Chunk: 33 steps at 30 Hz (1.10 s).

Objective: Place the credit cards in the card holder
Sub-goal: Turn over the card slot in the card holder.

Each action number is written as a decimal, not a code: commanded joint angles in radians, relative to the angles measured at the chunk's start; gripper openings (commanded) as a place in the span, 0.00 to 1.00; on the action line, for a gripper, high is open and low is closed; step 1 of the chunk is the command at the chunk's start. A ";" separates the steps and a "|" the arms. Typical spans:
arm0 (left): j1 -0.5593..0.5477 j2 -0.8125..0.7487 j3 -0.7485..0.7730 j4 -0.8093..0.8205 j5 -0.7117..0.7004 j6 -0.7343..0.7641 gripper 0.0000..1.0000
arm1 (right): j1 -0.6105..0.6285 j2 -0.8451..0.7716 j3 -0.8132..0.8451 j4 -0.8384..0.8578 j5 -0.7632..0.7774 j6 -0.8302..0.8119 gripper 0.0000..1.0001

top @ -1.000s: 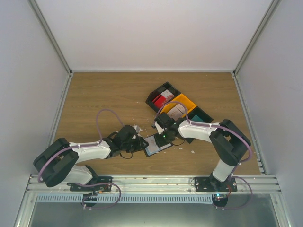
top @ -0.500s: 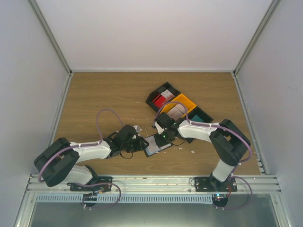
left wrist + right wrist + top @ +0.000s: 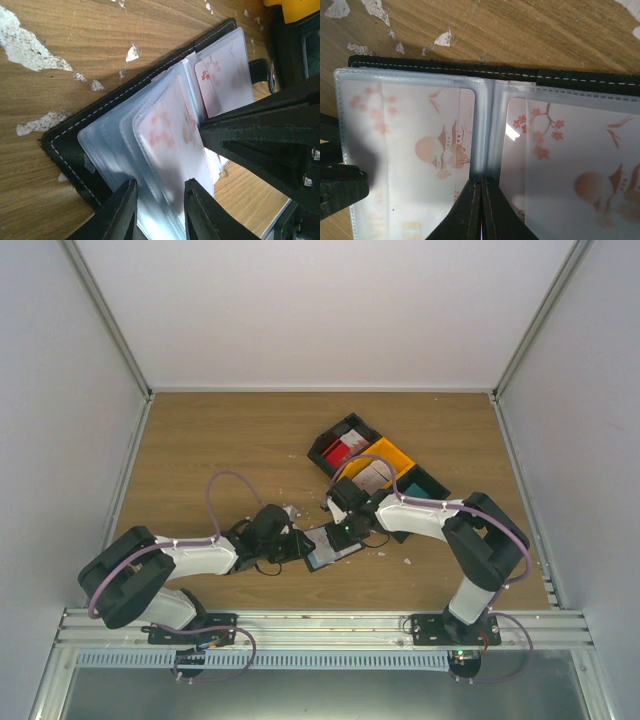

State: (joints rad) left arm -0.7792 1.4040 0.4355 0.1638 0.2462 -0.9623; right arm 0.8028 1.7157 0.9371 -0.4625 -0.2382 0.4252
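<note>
The card holder (image 3: 333, 544), a black wallet, lies open on the wood between both arms. Its clear sleeves (image 3: 165, 135) fan upward. Two whitish credit cards with red blossom print sit in sleeves (image 3: 437, 145) (image 3: 570, 165). My left gripper (image 3: 160, 187) (image 3: 303, 546) is part open around the stack of sleeves at the wallet's left edge. The right gripper (image 3: 481, 182) (image 3: 343, 532) is shut with nothing in it, tips down on the crease between the two sleeve pages. More cards lie in bins: a red-and-white one (image 3: 342, 449), a whitish one (image 3: 374, 476) and a teal one (image 3: 417, 483).
A black bin (image 3: 330, 438), a yellow bin (image 3: 396, 452) and another black bin (image 3: 436, 483) stand in a diagonal row just behind the right gripper. White crumbs and flaked patches (image 3: 30, 50) (image 3: 407, 561) dot the wood. Enclosure walls stand on three sides.
The left arm's rear link has shifted slightly right and its jaws have narrowed a touch. The card holder and the right gripper have not moved.
</note>
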 commanded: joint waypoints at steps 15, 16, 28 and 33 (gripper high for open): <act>-0.006 -0.079 -0.007 -0.027 -0.051 -0.006 0.30 | 0.005 0.043 -0.034 0.001 0.027 0.002 0.04; -0.006 -0.076 -0.005 -0.027 -0.051 -0.005 0.29 | 0.006 0.045 -0.034 0.002 0.027 0.002 0.04; -0.006 -0.017 0.002 0.009 -0.031 -0.009 0.29 | 0.006 0.044 -0.035 0.003 0.025 0.003 0.04; -0.006 -0.010 0.000 0.034 -0.021 -0.009 0.27 | 0.006 0.042 -0.037 0.005 0.025 0.003 0.04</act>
State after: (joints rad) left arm -0.7792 1.3830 0.4355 0.1375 0.2237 -0.9623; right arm 0.8028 1.7157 0.9367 -0.4614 -0.2398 0.4252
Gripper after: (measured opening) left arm 0.277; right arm 0.040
